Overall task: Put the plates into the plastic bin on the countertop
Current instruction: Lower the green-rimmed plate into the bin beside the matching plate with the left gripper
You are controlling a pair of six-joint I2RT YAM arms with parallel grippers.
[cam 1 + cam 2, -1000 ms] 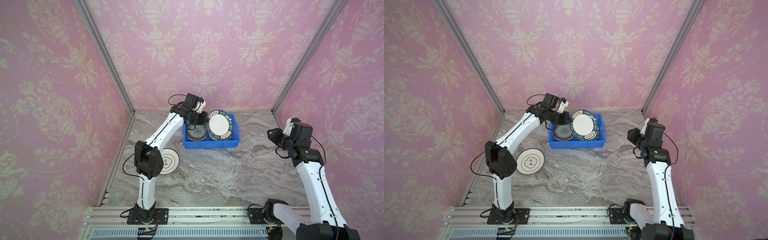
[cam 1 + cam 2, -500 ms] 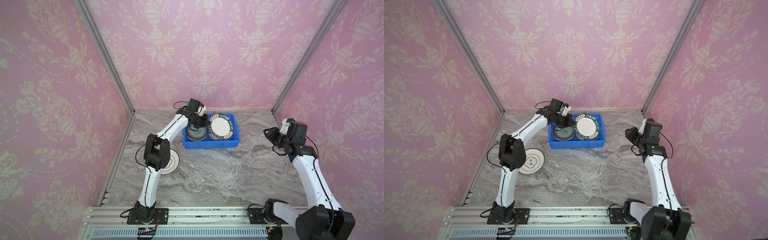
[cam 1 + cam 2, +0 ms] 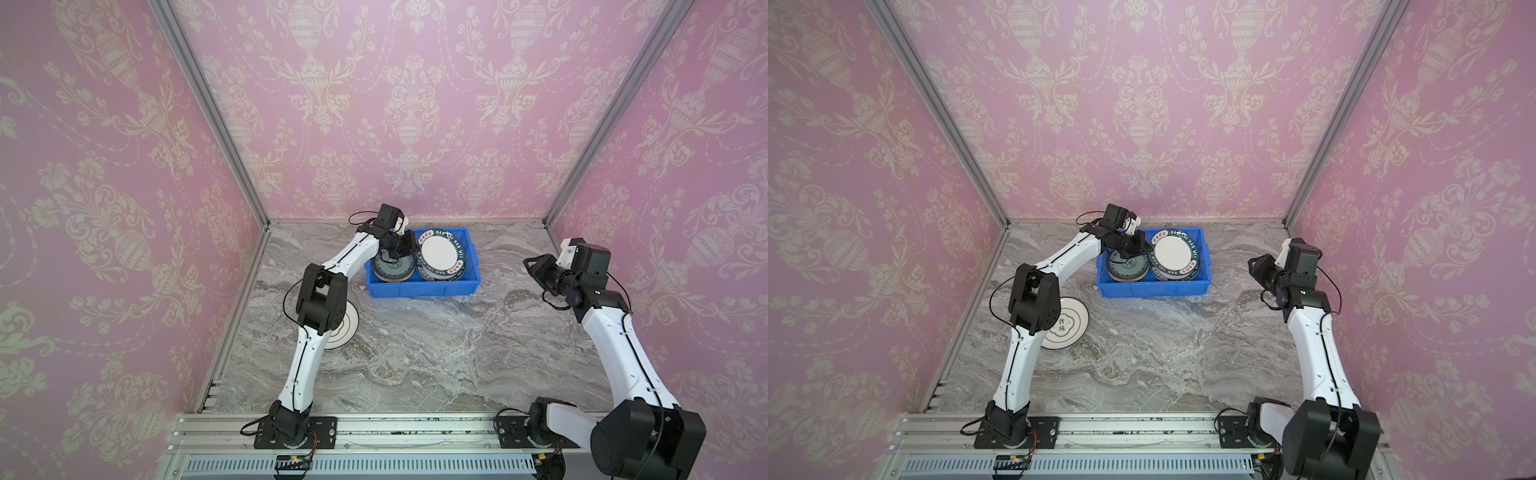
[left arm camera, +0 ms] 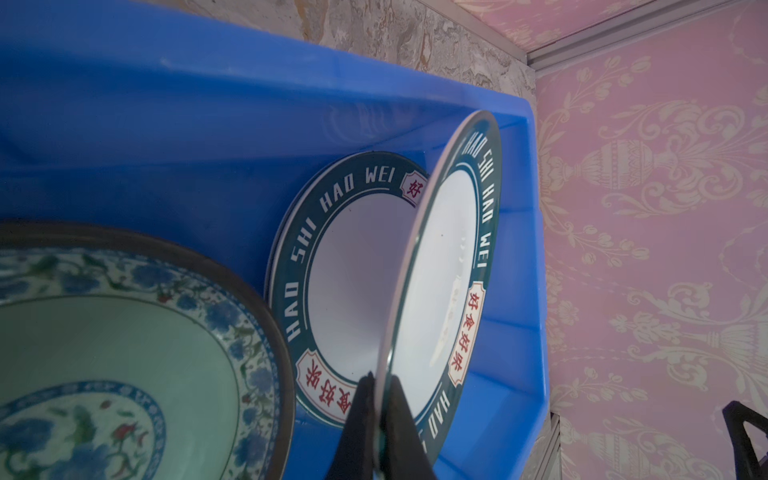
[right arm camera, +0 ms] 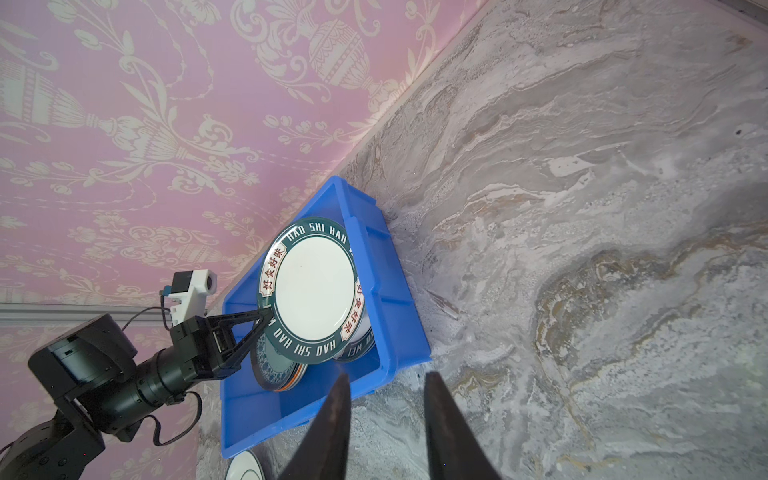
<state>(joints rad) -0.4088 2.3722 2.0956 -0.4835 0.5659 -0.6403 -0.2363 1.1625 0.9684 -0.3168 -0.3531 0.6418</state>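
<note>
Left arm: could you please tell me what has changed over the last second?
The left gripper, shut on the lettered-rim plate, has lowered it further into the blue bin, its elbow swinging inward. The right gripper edged toward the bin. The Chinese-character plate stayed put.

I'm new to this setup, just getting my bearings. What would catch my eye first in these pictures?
The bright blue plastic bin, holding stacked plates, sits at the back of the countertop. The left gripper pinches a lettered plate by its rim, tilted over the bin; one white plate lies alone at the left.
</note>
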